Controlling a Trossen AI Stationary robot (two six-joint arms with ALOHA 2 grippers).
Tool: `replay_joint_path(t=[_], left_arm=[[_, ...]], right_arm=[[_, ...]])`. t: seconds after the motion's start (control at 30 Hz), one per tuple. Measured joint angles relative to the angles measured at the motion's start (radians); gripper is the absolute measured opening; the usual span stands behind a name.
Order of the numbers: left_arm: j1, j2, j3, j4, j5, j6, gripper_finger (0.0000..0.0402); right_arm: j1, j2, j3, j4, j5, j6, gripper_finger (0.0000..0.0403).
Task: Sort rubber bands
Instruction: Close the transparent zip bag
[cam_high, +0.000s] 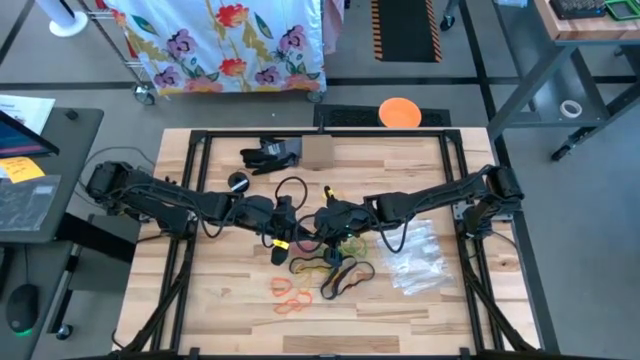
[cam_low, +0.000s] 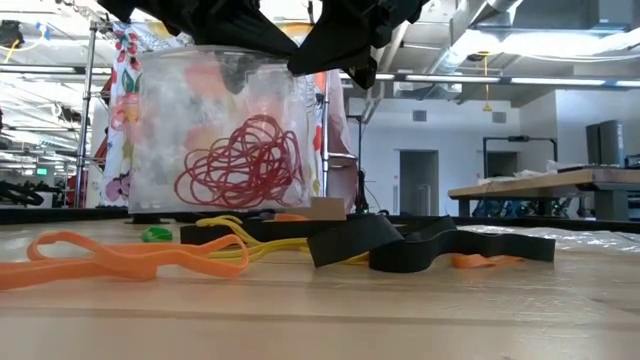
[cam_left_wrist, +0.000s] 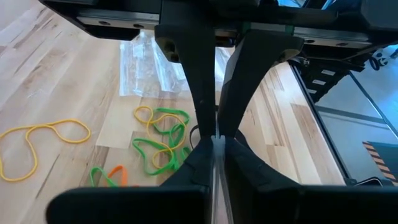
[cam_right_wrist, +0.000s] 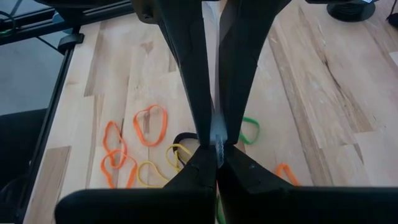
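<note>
We see both arms reaching in from the sides and meeting over the middle of the bench (cam_high: 420, 310). The left tool (cam_left_wrist: 216, 138) is clenched on the thin top edge of a clear bag (cam_low: 215, 125); the right tool (cam_right_wrist: 216, 142) is clenched on the same kind of clear edge, and in the low view both hang at the bag's top. The bag stands upright above the bench, and a tangle of red bands (cam_low: 240, 160) shows inside it, low in the bag.

The other rubber bands lie loose on the wood in front of the tools. In the high view we see orange bands (cam_high: 289, 294) nearest the front edge, yellow bands (cam_high: 307, 266) just behind them, and wide black bands (cam_high: 345, 276) just to their right. Green bands (cam_left_wrist: 163, 138) lie mixed with yellow loops under the left tool, and one yellow loop (cam_left_wrist: 37, 140) lies apart on bare wood. The right wrist view shows orange loops (cam_right_wrist: 134, 140) in a cluster, a single green band (cam_right_wrist: 250, 129) beside the right tool's fingers, and yellow ones between.

A heap of empty clear bags (cam_high: 418, 257) lies on the right part of the bench. At the back edge we see a black glove (cam_high: 268, 154) next to a small brown box (cam_high: 317, 152).
</note>
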Motion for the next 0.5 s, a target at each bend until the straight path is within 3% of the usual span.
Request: replay_joint_path(t=[0.5], left_arm=[[-0.002,-0.022,0.000,-0.043,0.001,-0.023,0.0008]], right_arm=[[0.000,0.000,0.001,-0.002,0.005,0.000,0.0000]])
